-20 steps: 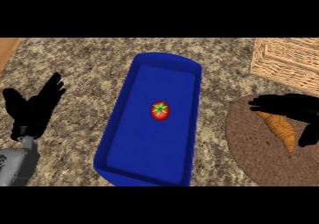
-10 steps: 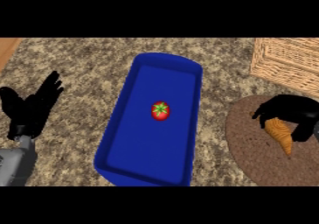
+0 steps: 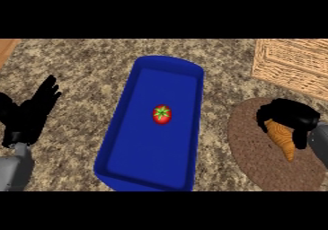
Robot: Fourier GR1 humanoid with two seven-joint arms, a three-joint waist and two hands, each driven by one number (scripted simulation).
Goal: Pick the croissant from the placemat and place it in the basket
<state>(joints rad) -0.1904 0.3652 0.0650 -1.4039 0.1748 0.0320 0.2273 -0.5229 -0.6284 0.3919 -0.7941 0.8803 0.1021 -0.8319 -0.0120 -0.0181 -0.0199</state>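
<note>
Croissant [image 3: 283, 140] shows against the round brown placemat [image 3: 251, 155] at the table's [image 3: 80, 58] right, its upper end wrapped by the curled fingers of the right hand [image 3: 292, 116]. The wicker basket [image 3: 295, 63] stands just beyond. A tomato [image 3: 162, 114] sits in the blue tray [image 3: 153, 155]. At the left edge the left hand [image 3: 30, 114] rests, fingers relaxed and upward.

Soft, even light falls flat across the speckled counter [image 3: 80, 58] and blue tray [image 3: 167, 81].

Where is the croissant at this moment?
Head view, right side: the croissant lies on the round brown placemat, the right hand curled over its upper end, below the wicker basket.
</note>
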